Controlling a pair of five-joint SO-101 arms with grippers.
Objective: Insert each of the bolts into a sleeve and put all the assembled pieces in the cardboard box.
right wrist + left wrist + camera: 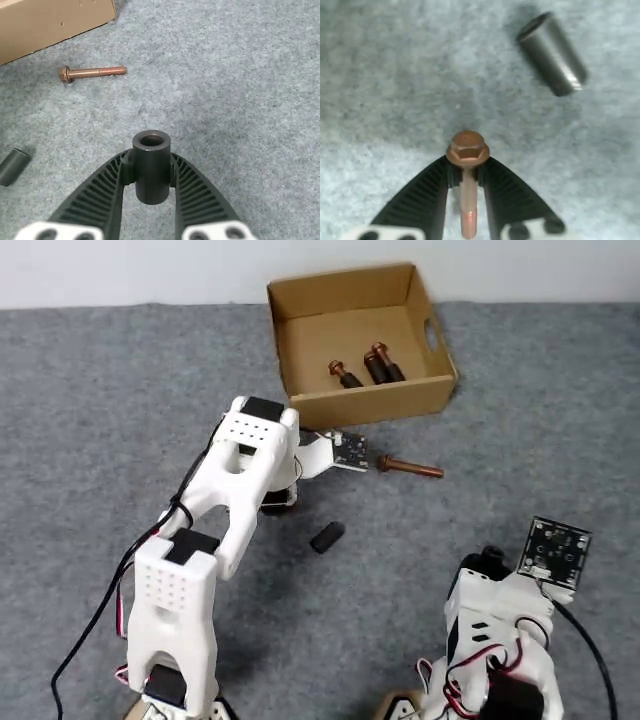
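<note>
Grey felt-like matting point(90, 400) covers the table, and the cardboard box point(300, 350) stands at its far side with assembled pieces point(380, 365) lying on its floor, two or three of them, too close together to count surely. Just in front of the box's near wall lies a loose bolt point(410, 468). A loose sleeve point(327, 537) lies on its side farther out from that wall.

The left gripper point(467, 167) hangs low over the matting a little in front of the box, near the loose sleeve. It pinches a copper bolt point(467, 148) just under the hex head, with the head past the fingertips and the shank running back between the jaws. The right gripper point(150, 162) sits well back from the box, pressed onto a dark sleeve point(151, 172) that stands between its fingers with the open bore in plain sight.

Each arm has its half, so the step in hand looks like mating this pair. The next move calls for bringing the two together in front of the box and lining the shank up with the bore. Since the threaded end lies back inside the jaws, the approach angle or the grasp may need care before the sleeve can slide on. One loose pair would remain after that
</note>
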